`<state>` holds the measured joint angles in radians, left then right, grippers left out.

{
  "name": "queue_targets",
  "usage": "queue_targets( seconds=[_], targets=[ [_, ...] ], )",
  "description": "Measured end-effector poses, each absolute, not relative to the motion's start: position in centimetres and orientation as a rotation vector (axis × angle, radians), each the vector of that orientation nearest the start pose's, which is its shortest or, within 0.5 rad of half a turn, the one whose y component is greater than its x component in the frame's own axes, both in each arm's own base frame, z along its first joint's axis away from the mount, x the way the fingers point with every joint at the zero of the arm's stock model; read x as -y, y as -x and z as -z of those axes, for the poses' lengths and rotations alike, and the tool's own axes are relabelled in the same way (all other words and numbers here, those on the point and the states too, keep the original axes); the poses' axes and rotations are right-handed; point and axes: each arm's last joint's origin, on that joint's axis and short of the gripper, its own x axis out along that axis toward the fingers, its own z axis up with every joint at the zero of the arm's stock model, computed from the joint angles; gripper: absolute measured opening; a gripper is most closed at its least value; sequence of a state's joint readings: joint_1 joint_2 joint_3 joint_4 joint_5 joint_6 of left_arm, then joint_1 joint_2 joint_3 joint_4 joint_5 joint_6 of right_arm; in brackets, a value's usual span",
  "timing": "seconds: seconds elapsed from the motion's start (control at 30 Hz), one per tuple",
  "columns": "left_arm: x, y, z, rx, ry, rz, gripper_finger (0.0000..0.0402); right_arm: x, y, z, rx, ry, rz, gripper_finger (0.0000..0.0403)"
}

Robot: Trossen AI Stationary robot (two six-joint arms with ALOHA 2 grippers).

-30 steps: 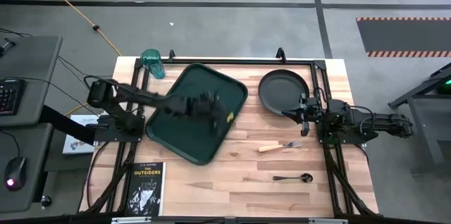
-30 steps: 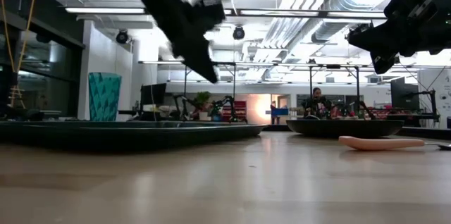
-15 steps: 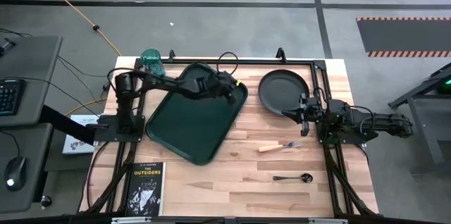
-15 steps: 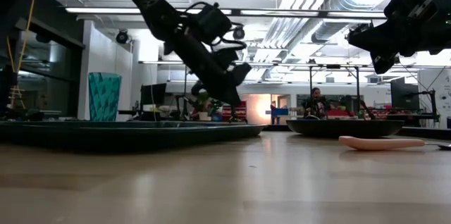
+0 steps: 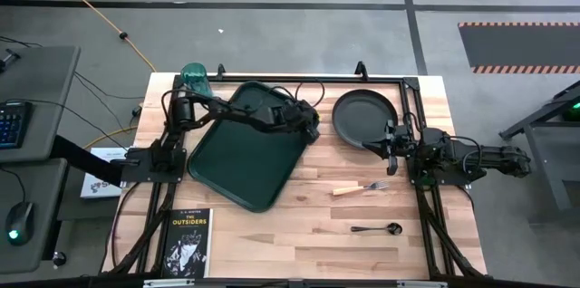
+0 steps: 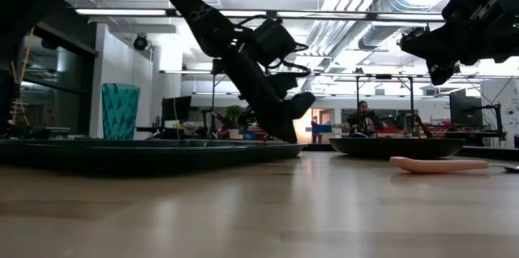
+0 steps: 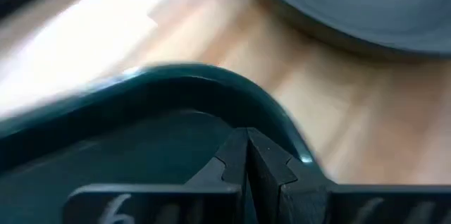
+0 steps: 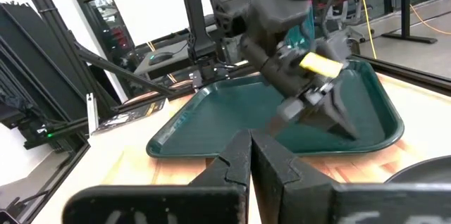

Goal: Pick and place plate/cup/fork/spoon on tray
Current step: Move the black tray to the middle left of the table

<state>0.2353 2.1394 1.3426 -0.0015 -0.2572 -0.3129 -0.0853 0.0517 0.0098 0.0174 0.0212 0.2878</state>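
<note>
High view: the left pincer (image 5: 311,126), clenched and empty, is being held low over the rounded corner of the smooth dark green tray (image 5: 249,148), beside the round dark plate (image 5: 364,115) lying on the pale wooden surface (image 5: 299,225); the right pincer (image 5: 389,146) is being kept clenched at the plate's rim

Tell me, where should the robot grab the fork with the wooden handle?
Probably by the tan handle of the fork, near its middle, coming straight down from above. It lies flat on the table with bare wood all around it, so fingers could close across the narrow handle from either side. The right gripper, waiting near the plate, looks closest.
</note>
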Motion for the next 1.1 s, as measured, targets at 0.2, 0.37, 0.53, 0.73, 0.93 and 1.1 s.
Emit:
queue_targets(
  seconds=[0.2, 0.37, 0.53, 0.73, 0.93, 1.1],
  targets=[
    [-9.9, -43.2, -11.5, -0.747, 0.294, -0.562, 0.0000, 0.9, -10.0, -16.4, -0.009, -0.288, 0.109, 0.0000],
    [-8.3, -43.6, -11.4, -0.757, 0.296, -0.495, 0.0000, 0.9, -10.0, -16.4, -0.009, -0.288, 0.109, 0.0000],
    [-5.6, -43.8, -11.3, -0.801, 0.291, -0.378, 0.0000, 0.9, -10.0, -16.5, -0.009, -0.288, 0.109, 0.0000],
    [-1.7, -44.0, -11.2, -0.837, 0.259, -0.281, 0.0000, 0.9, -10.0, -16.4, -0.009, -0.288, 0.109, 0.0000],
    [2.4, -44.0, -11.3, -0.852, 0.236, -0.126, 0.0000, 0.9, -10.0, -16.5, -0.009, -0.288, 0.109, 0.0000],
    [4.2, -44.1, -11.3, -0.868, 0.318, 0.109, 0.0000, 0.9, -10.0, -16.4, -0.009, -0.288, 0.109, 0.0000]
  ],
)
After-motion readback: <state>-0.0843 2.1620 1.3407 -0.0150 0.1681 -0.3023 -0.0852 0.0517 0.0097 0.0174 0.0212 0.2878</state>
